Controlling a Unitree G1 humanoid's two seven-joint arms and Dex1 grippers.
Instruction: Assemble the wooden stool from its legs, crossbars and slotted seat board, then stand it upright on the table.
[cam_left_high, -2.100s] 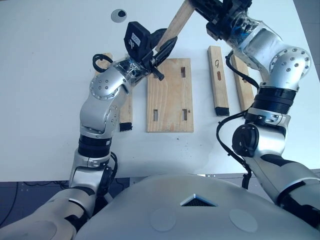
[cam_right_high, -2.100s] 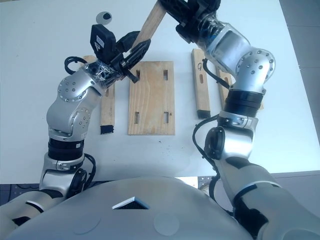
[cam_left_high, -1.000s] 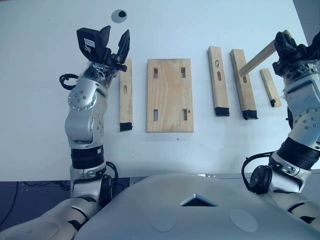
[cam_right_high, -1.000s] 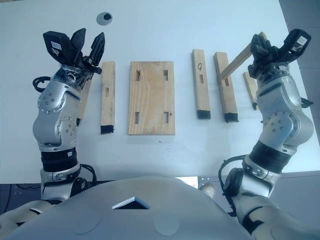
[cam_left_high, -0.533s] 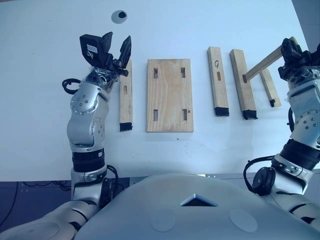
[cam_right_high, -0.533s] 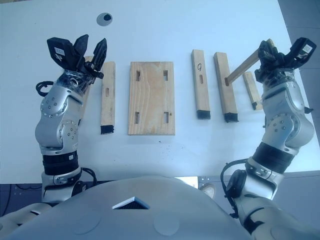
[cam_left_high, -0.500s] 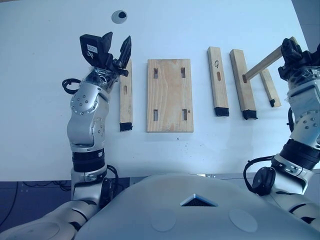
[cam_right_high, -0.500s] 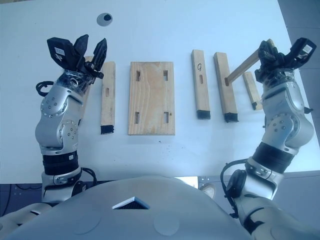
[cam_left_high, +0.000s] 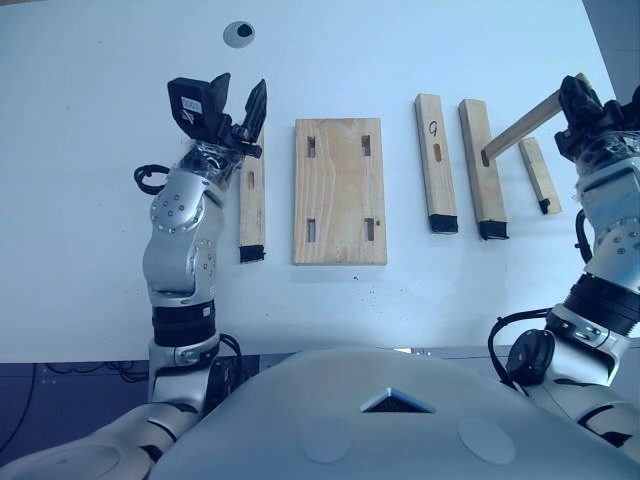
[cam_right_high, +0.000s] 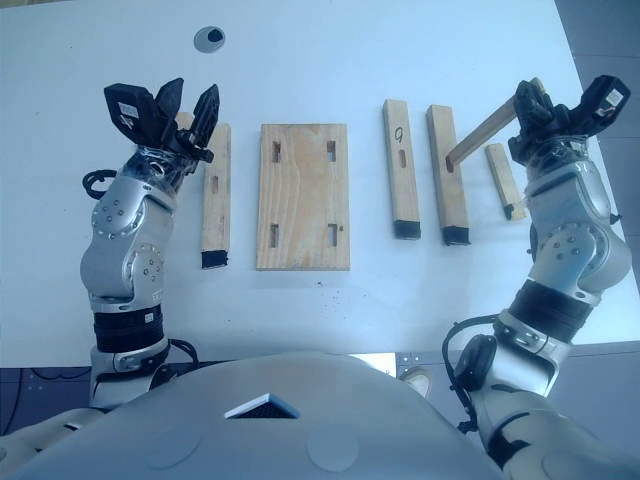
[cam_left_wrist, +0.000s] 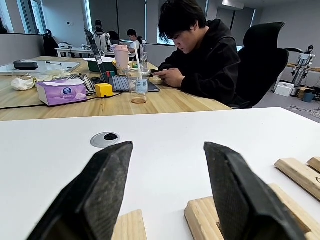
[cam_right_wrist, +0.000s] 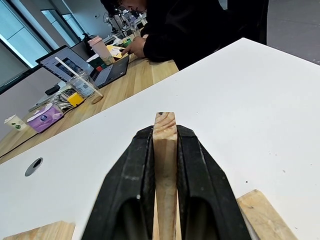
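Assembly has barely begun, I judge: on the desk (cam_left_high: 100, 150) the seat board (cam_left_high: 340, 190) and legs (cam_left_high: 436, 160) lie flat, unjoined. Right claw (cam_left_high: 585, 100) is clamped on a crossbar (cam_left_high: 520, 125), its low end at the rightmost leg (cam_left_high: 484, 190), by the slot. Left claw (cam_left_high: 240, 95) hangs spread over the left leg (cam_left_high: 252, 190).
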